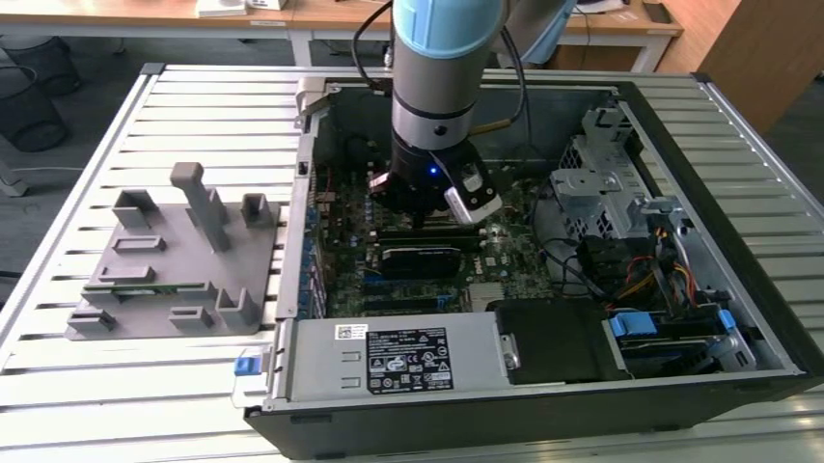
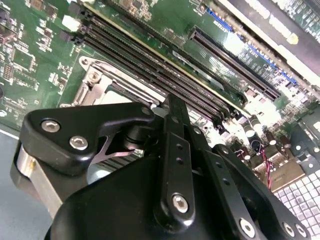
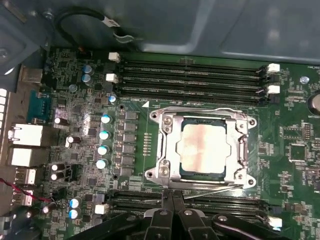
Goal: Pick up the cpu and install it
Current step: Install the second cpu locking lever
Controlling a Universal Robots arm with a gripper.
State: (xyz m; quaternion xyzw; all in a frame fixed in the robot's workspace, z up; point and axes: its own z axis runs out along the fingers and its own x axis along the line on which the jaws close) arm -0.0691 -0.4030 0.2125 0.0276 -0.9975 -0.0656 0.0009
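The cpu [image 3: 205, 147], a flat silvery square, lies inside the metal socket frame [image 3: 167, 150] on the green motherboard [image 3: 135, 105]. In the first wrist view my gripper [image 3: 173, 196] hangs just beside the frame's edge, toward the nearer bank of memory slots. Its two black fingers are pressed together with nothing between them, and they do not touch the cpu. In the exterior view the gripper [image 1: 419, 210] hangs low inside the open computer case [image 1: 721, 318], over the middle of the board. The second wrist view shows the black finger linkage [image 2: 175, 150] above the socket frame [image 2: 95, 80].
Long black memory slots [image 3: 190, 75] run on both sides of the socket. A grey holder [image 1: 180, 260] with a thin green strip [image 1: 142, 286] sits on the slatted table at the exterior view's left. The power supply [image 1: 399, 359], drive cage [image 1: 605, 183] and cables crowd the case.
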